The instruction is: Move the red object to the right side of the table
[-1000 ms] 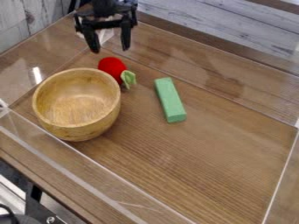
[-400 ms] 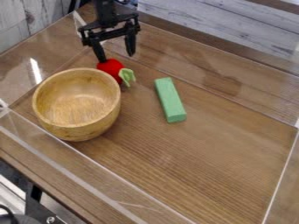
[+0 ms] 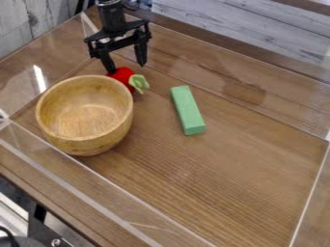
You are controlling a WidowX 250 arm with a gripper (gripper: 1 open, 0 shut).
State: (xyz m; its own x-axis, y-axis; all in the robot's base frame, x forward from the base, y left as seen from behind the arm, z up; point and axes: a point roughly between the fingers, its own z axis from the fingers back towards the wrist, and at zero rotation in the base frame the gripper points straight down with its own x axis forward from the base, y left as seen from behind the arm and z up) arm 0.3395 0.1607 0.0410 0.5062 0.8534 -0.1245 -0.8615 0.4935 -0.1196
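Jaws are spread wide and pointing straight down, with the gripper point(image 3: 118, 60) sitting right above the red object point(image 3: 122, 75), nothing held yet. So this looks like the reach-and-grab step, and the job itself hasn't really started.

The red object is on the bench point(image 3: 245, 154) toward the far left, snug against the rim of the wooden bowl point(image 3: 85, 114), with its little green leaf point(image 3: 139, 84) poking out on the right. The long green block point(image 3: 188, 109) lies a bit further right, apart from it.

To do this well, I'd say: come straight down so one finger drops on each side of the ball, not on the leaf. The tight spot is the bowl rim, so watch that side's finger doesn't land on the wood. It's round and probably rolls, so close centred. Then lift clear before heading right, over the green block.
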